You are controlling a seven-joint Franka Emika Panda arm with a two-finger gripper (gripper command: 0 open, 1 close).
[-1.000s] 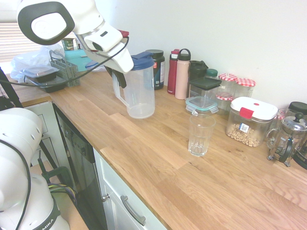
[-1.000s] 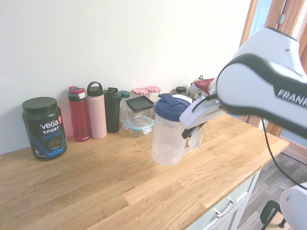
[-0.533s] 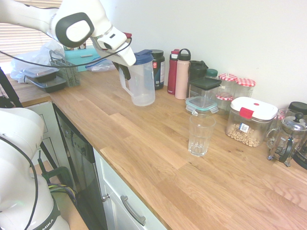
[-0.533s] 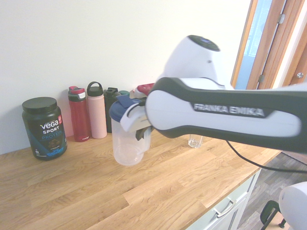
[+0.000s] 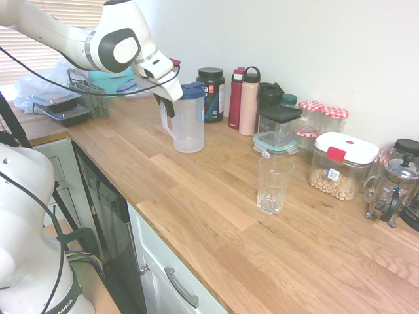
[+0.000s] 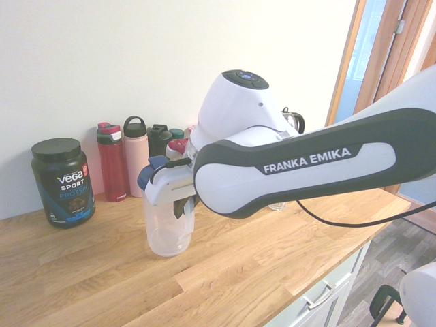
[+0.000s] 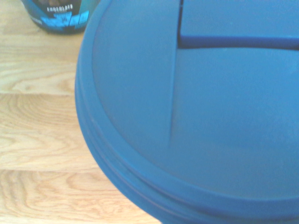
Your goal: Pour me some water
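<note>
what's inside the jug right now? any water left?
The jug looks clear and empty through its walls in both exterior views; no water line shows. The blue lid covers the top, so the wrist view sees nothing inside. The claw grips its handle.

Clear smooth plastic pitcher (image 5: 187, 124) with matt blue plastic lid (image 7: 196, 116), light wood surface (image 5: 216, 196) with visible grain and satin finish, clear ribbed glass tumbler (image 5: 273, 184), glossy white plastic arm shell (image 6: 286, 170)

A home kitchen — wooden countertop (image 5: 216, 196), food jars (image 5: 341, 165), French press (image 5: 393, 186).
</note>
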